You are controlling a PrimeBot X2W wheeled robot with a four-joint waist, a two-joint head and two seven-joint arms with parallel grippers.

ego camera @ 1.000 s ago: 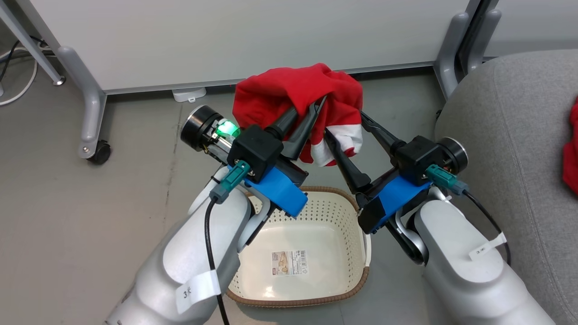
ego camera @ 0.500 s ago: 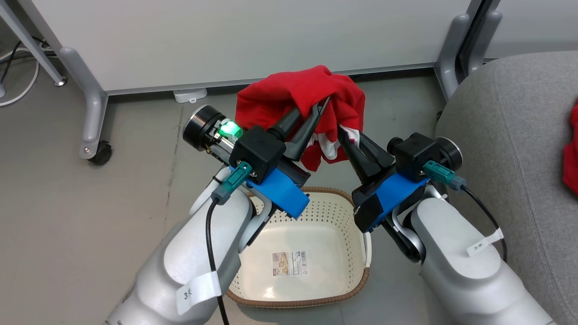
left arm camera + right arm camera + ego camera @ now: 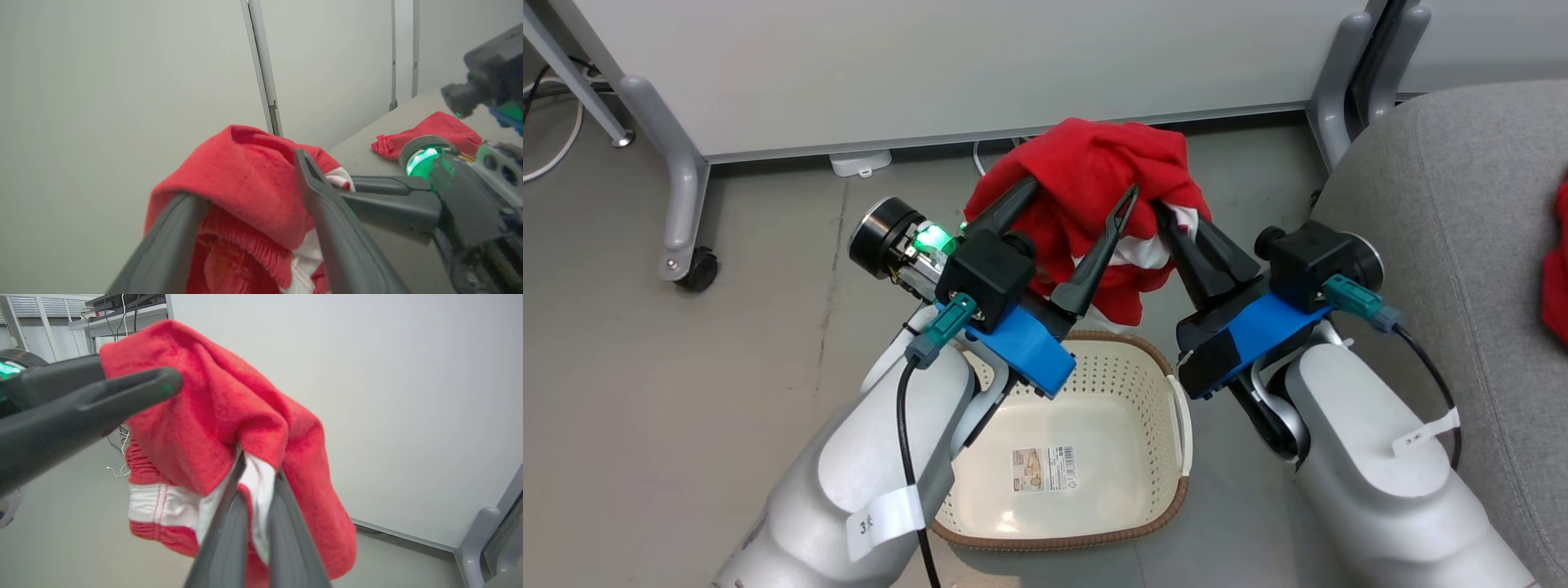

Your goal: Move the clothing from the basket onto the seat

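Left gripper [image 3: 1081, 189]: a second ago it was pinched on the cloth; now I see its jaws spread wide, with red fabric draped over one finger [image 3: 175, 228].
Right gripper [image 3: 1168, 216]: it was open beside the cloth a second ago; now its jaws are clamped together on the white-banded edge of the striped garment [image 3: 1094, 163].
Striped garment: up in the air between both grippers, above the far end of the basket [image 3: 1143, 531], well apart from the seat [image 3: 1462, 188].
Plain garment [image 3: 1556, 278]: lying on the seat already.
Basket: no clothing left in it, just the paper label [image 3: 1043, 469] on its floor.
Risk, snag: if I swing the right arm toward the seat while cloth hangs on that left finger, it could catch and tear free of the grip.
Risk, slip: the right jaws appear to hold just a thin edge, so the hanging weight may pull it out, dropping it into the basket or onto the floor.
Count: two garments, one basket, one seat, two grippers, one label.
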